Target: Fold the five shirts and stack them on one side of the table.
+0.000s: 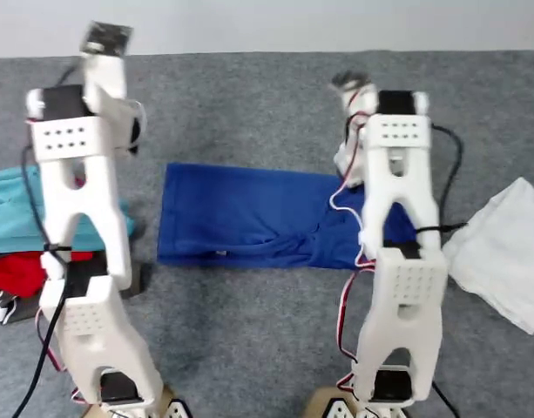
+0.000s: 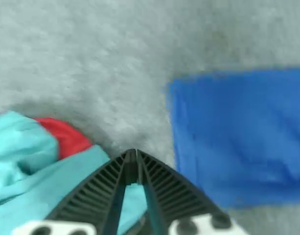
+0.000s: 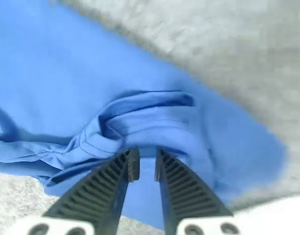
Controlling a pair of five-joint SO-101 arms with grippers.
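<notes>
while the blue shirt (image 1: 249, 218) lies part-folded across the middle of the table (image 1: 249, 104), folding it looks like the step in hand. the right gripper (image 3: 145, 161) hangs over its bunched end, jaws slightly parted and empty. the left gripper (image 2: 132, 157), pressed together on nothing, hangs by the teal shirt (image 1: 14, 209) heaped with a red shirt (image 1: 18, 270). next, i judge, the left gripper should pinch the blue shirt's left end and bring it over.

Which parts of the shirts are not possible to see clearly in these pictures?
High view: blue shirt, right end behind the right arm.
High view: white shirt, cut off by the picture edge.
High view: teal shirt and red shirt, partly behind the left arm.
</notes>
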